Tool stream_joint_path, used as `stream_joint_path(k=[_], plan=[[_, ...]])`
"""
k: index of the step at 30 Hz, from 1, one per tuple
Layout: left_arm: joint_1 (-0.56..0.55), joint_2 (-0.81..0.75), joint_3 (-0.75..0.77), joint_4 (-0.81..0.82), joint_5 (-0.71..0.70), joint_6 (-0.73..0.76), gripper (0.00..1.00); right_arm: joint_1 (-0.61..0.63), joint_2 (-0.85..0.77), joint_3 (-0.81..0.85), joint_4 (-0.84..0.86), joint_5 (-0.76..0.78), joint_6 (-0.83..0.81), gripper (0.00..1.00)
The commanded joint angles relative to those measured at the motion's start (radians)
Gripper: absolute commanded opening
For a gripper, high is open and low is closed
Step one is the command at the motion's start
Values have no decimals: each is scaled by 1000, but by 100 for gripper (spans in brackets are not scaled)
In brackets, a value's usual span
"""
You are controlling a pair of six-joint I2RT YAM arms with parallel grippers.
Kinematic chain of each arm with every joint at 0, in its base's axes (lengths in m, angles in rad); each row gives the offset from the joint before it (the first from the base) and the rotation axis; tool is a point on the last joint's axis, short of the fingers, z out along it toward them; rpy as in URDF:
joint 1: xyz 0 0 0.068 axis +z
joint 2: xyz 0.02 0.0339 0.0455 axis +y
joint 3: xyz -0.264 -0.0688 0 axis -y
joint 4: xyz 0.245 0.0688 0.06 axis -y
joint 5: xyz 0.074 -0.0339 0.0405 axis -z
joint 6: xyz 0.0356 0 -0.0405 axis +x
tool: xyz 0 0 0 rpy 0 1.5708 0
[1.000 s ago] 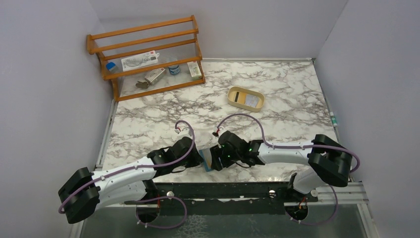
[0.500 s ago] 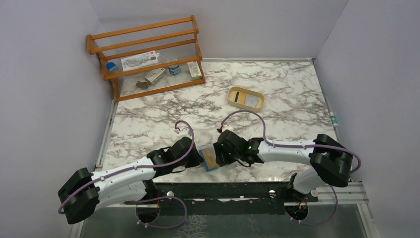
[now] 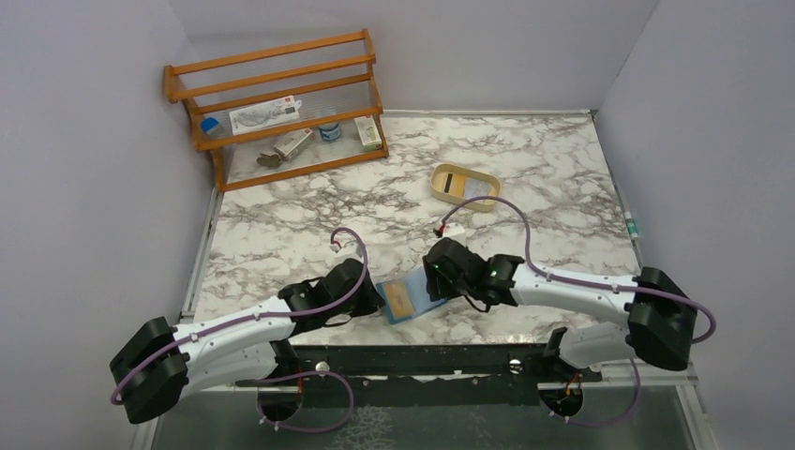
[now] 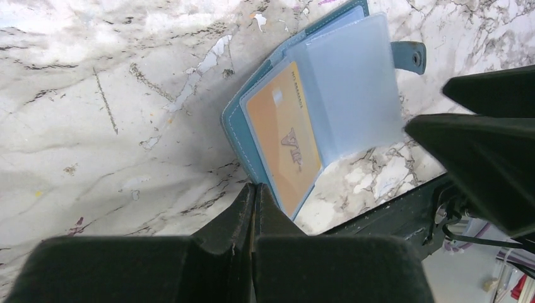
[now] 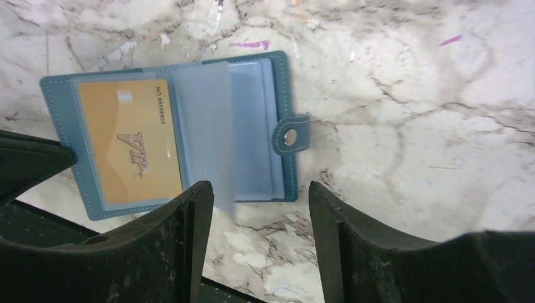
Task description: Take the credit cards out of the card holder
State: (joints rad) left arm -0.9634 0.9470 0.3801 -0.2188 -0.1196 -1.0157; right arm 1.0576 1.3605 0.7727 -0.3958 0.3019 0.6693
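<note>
The teal-blue card holder lies open on the marble near the front edge; it also shows in the left wrist view and the right wrist view. A gold card sits in its left sleeve, and a clear sleeve stands half-turned. The snap tab points right. My left gripper is shut, its tips at the holder's left edge. My right gripper is open and empty, over the holder's near edge. Pale cards lie in the tan tray.
A wooden shelf rack with small items stands at the back left. The black front rail runs just below the card holder. Grey walls close in both sides.
The card holder, partly hidden by my right gripper before, now shows more fully. My right gripper has drawn back to the right. The left arm has not moved.
</note>
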Motion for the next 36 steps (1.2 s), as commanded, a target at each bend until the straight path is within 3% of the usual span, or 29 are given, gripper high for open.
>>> stream_joint_path(k=[1,7,11,20,36], plan=[[4,7,-12,31,18,5,0,-10,-120,21,-67,58,-29,63],[5,9,-72,107,17,-1,0,-10,-219,-60,225,-356,-190,64],[4,9,-101,168,21,7,0,-9,-148,-65,321,-516,-177,65],[5,3,-162,278,-13,48,0,-62,9,-144,548,-605,-120,65],[6,88,-161,339,-24,59,0,-111,212,-167,640,-533,-100,65]])
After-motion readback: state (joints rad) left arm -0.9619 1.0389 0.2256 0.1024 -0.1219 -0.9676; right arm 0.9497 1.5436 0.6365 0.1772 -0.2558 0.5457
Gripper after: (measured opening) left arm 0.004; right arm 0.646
